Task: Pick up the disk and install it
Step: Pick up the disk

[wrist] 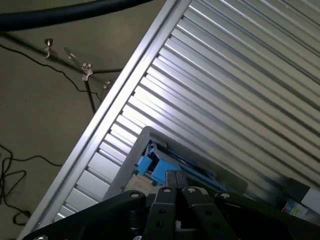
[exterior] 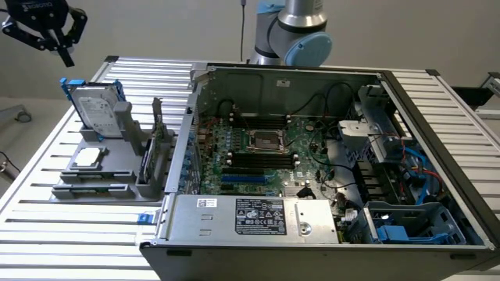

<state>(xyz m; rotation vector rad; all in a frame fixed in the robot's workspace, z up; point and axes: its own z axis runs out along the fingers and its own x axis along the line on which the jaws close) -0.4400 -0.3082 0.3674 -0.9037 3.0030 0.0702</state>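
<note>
At the exterior view's upper left, the black gripper [exterior: 65, 57] hangs in the air over the table's far corner, its fingers pressed together with nothing between them. Just below it and slightly toward the exterior view's right, the disk [exterior: 100, 114] stands upright on edge in a slot at the back of a grey holder [exterior: 93, 190]. Its white label faces the camera and its blue carrier frames both sides. The gripper and the disk are apart. Nearer the camera on the same holder, a small silver chip [exterior: 88, 156] lies flat. The holder rests on a slatted aluminium table [exterior: 70, 240]. Further right, just beside the holder, an open computer case [exterior: 258, 82] lies on its side with the green motherboard [exterior: 258, 146] exposed. A silver box with a white sticker [exterior: 258, 216] runs along the case's near edge. A blue drive cage [exterior: 414, 225] sits in the case's near right corner. Behind the case rises the arm's base [exterior: 297, 35].
</note>
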